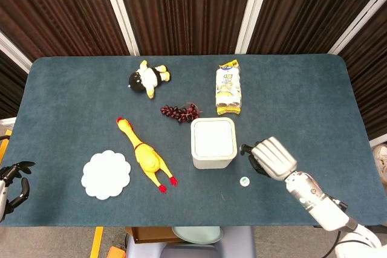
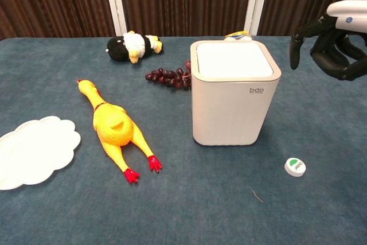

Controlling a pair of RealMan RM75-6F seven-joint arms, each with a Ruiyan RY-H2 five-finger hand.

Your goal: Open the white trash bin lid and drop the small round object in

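The white trash bin (image 1: 213, 144) (image 2: 235, 95) stands mid-table with its lid (image 2: 233, 61) down. The small round object (image 1: 243, 180) (image 2: 295, 167), white with a green top, lies on the cloth just right of the bin's front. My right hand (image 1: 271, 158) (image 2: 332, 44) hovers to the right of the bin, above table level, fingers curved, holding nothing. It is apart from the bin and behind the round object. My left hand (image 1: 13, 182) sits at the table's left edge, fingers apart and empty; the chest view does not show it.
A yellow rubber chicken (image 1: 144, 156) and a white scalloped plate (image 1: 106, 174) lie left of the bin. Dark grapes (image 1: 179, 112), a plush toy (image 1: 147, 78) and a snack packet (image 1: 228, 90) lie behind it. The blue table (image 1: 314, 101) has bare cloth at far right.
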